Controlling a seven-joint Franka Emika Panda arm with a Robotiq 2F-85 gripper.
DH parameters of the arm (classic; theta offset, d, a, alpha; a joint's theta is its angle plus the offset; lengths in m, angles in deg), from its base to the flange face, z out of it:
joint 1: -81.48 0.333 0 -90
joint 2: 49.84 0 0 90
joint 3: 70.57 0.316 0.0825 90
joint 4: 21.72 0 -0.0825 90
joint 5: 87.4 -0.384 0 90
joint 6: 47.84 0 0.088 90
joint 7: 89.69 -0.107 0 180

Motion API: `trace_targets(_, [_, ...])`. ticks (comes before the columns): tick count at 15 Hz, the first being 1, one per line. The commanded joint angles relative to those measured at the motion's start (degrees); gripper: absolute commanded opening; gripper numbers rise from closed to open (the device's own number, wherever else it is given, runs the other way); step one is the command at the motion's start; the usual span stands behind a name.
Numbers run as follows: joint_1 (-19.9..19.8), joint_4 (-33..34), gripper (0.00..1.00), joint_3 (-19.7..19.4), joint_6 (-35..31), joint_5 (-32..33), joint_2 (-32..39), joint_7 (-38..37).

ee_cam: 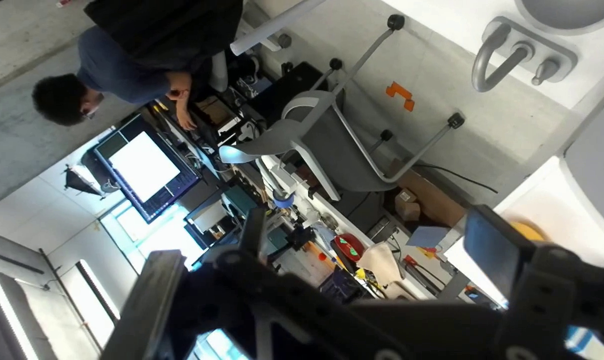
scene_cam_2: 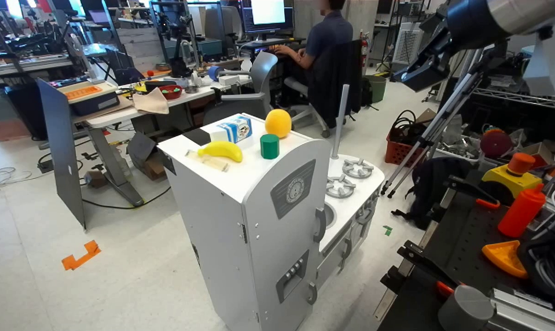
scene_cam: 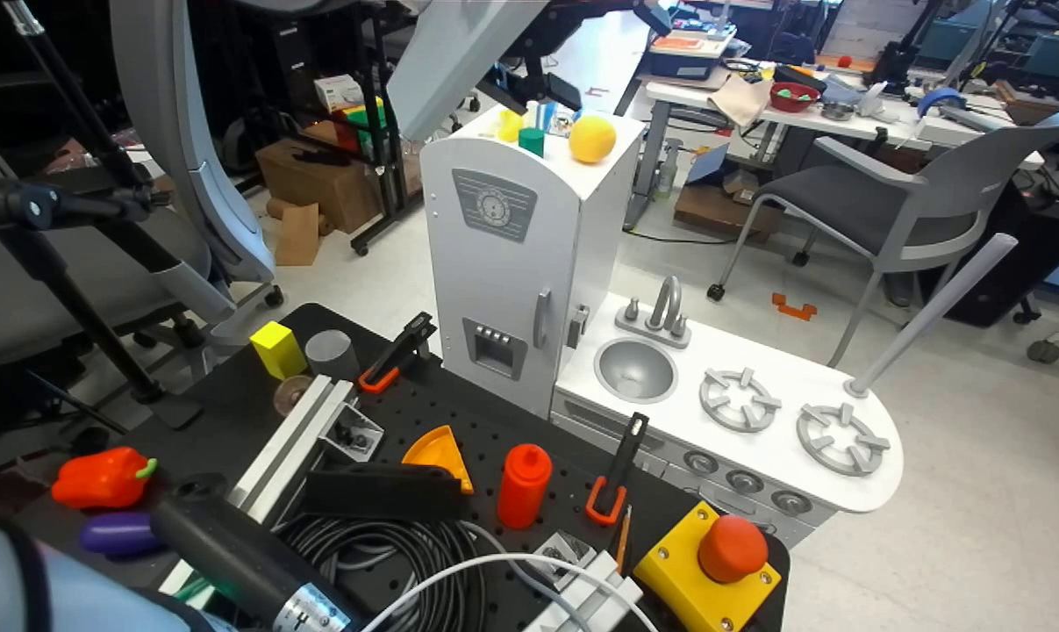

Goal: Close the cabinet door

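One black-and-orange plastic clamp (scene_cam: 405, 344): in an exterior view, left of the tall white toy cabinet (scene_cam: 604, 237), at the edge of the black perforated table (scene_cam: 494, 417), probably to fix something there.
Tall pale grey-white cabinet door (scene_cam: 498, 272): on the cabinet's front, hinged at left; it looks flush, so the task seems all but done, though a thin crack I cannot rule out.
Black two-finger gripper (scene_cam: 538, 95): higher than the cabinet and well apart from it, jaws spread wide, nothing between them; a push would need no grasp.
Curved grey handle (scene_cam: 541, 319): on the cabinet's front, opposite the hinged side, judged to give leverage for pulling.
Yellow-orange ball (scene_cam: 592, 139): on the cabinet's top, likely parked outside the door's swing.
Red-topped yellow emergency-stop box (scene_cam: 697, 579): right of the cabinet, at a table corner, presumably for quick reach.
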Motion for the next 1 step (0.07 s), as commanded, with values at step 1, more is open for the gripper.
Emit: trace_targets(1, [0.85,0.01,1.0,-0.86,0.34,-0.12,-0.06,0.25])
